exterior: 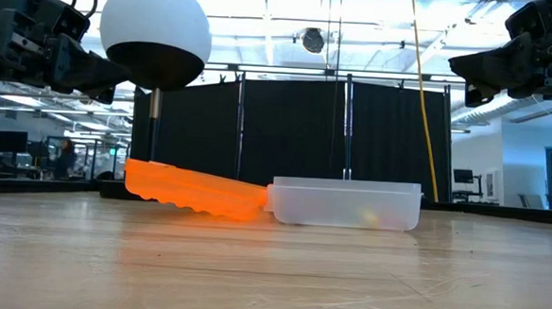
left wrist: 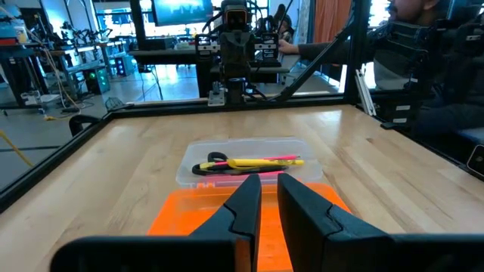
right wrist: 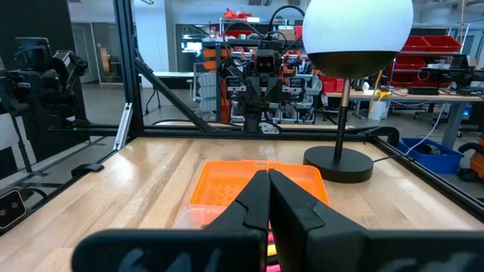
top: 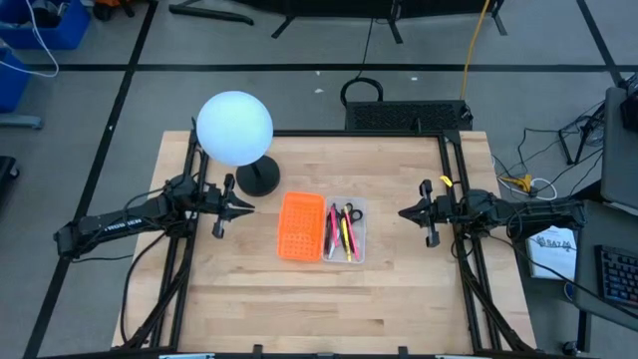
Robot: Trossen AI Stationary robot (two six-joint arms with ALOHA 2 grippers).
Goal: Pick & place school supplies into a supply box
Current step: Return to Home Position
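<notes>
The supply box (top: pixel 346 233), clear and shallow, lies on the table's middle with its orange gridded lid (top: pixel 300 225) folded open on its left side. Inside it lie the school supplies: pink and yellow pens (left wrist: pixel 257 162) and black-handled scissors (top: pixel 352 212). My left gripper (left wrist: pixel 269 185) hovers level to the left of the lid, clear of the table, with a narrow gap between its fingers and nothing in it. My right gripper (right wrist: pixel 268 181) hovers level to the right of the box, shut and empty. In the low view the lid (exterior: pixel 194 190) slopes up away from the box (exterior: pixel 346 204).
A white globe lamp (top: pixel 235 128) stands on a black round base (top: pixel 259 179) at the far left, close to my left gripper (top: pixel 247 207). Black frame rails (top: pixel 454 189) run along the table's sides. Bare wood (top: pixel 319 299) lies in front of the box.
</notes>
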